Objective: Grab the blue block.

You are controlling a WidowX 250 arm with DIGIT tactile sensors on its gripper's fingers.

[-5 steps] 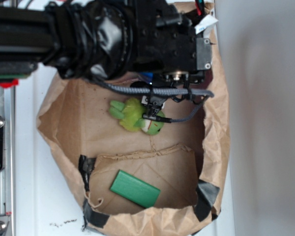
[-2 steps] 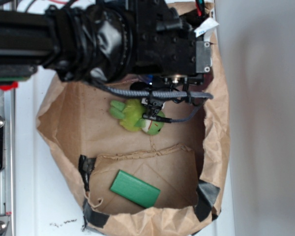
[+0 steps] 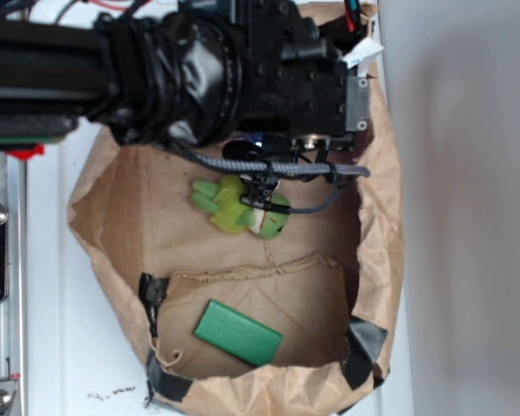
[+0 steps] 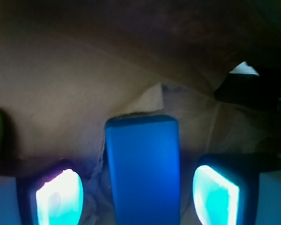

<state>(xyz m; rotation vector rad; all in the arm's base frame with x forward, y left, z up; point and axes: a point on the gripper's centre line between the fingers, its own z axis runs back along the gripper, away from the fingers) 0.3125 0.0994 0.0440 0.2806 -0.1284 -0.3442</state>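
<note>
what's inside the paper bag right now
Inside the paper bag lie a green plush toy and a green block. The arm hides the blue block there; the wrist view shows it between the open gripper.

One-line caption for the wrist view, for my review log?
Wrist view: blue block lies lengthwise between the gripper's open jaws, clear of both, on crumpled brown paper.

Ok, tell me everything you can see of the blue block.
The blue block is a flat, smooth, bright blue rectangle with rounded corners, lying on the brown paper lengthwise away from the wrist camera. It sits centred between the open tool's two fingers, with gaps on both sides. In the exterior view the arm hides nearly all of it.
</note>
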